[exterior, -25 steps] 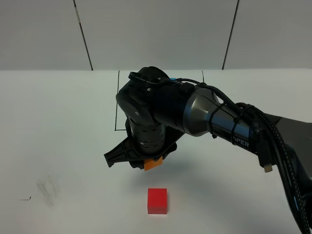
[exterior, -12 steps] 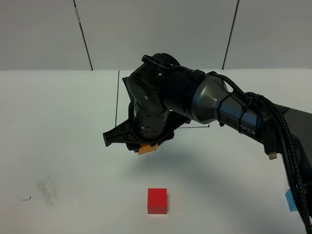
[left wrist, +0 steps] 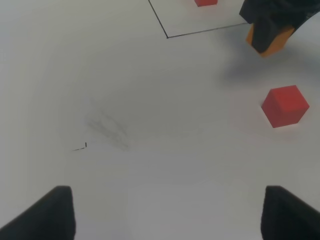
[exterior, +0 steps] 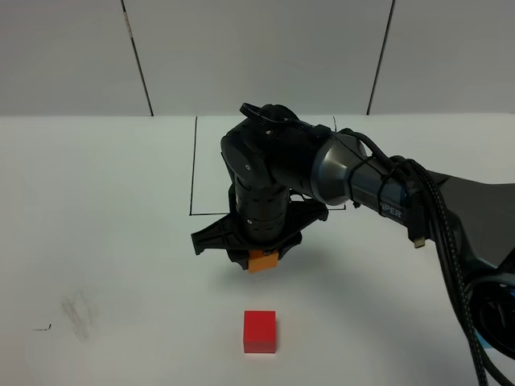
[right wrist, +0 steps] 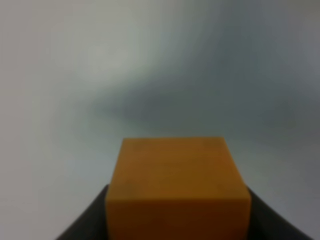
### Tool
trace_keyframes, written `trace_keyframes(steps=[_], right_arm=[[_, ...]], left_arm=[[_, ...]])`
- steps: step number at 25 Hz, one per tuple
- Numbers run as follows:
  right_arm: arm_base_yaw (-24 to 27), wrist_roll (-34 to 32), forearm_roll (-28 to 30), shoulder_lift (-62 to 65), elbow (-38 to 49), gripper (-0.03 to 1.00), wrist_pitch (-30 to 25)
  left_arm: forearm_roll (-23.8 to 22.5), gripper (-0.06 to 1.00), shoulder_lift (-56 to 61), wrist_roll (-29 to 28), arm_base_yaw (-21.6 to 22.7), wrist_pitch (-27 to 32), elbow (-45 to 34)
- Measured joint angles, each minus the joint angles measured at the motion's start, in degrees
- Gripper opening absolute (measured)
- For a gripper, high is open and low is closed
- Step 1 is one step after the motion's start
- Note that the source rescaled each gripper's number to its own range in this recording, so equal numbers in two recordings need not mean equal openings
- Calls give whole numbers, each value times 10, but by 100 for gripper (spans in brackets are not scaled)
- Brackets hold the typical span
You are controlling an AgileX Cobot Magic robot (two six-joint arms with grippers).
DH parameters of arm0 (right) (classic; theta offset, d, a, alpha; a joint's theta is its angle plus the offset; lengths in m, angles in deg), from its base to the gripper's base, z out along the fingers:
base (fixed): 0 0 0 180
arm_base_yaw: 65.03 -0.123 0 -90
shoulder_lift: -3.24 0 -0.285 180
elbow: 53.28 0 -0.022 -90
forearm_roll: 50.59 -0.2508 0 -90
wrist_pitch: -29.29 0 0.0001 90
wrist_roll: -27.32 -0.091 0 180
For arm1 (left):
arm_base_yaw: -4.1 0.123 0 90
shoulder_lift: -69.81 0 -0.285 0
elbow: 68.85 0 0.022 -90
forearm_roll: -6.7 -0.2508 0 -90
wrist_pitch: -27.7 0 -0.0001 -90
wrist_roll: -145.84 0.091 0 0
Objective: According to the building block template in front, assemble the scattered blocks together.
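Note:
My right gripper [exterior: 262, 257] reaches across the middle and hangs above the table, shut on an orange cube [exterior: 262, 261]. That orange cube [right wrist: 177, 185] fills the right wrist view between dark fingers, and it also shows in the left wrist view [left wrist: 272, 42]. A red cube [exterior: 259, 331] lies on the table in front of it, apart [left wrist: 285, 105]. The template's black frame [exterior: 193, 173] lies behind the arm, which hides most of it; one framed red cube [left wrist: 205, 2] shows. My left gripper [left wrist: 170, 215] is open and holds nothing.
The white table [exterior: 96, 201] carries a faint grey smudge [exterior: 78, 312] and a small black mark [exterior: 42, 327] at the front left. The right arm's black cables [exterior: 451, 265] trail along the right side.
The right gripper, still holding the orange cube, rose and swung left, then came back right and a little lower while its wrist turned. The red cube has not moved.

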Motion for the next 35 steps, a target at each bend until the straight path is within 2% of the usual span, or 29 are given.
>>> trace_keyframes(steps=[5,12,16,25,35], right_arm=[[5,2,0,-10,1,21,-18],[4,2,5,-10,1,21,23],[2,2,7,-11,1,21,29],[1,55,11,-11,1,21,30],[-15,67,10,-11,1,21,35]], left_arm=[[0,96,0,0,0,0,0],[0,96,0,-1,0,0,0],[0,96,0,-1,0,0,0],[0,96,0,-2,0,0,0],[0,96,0,-2,0,0,0]])
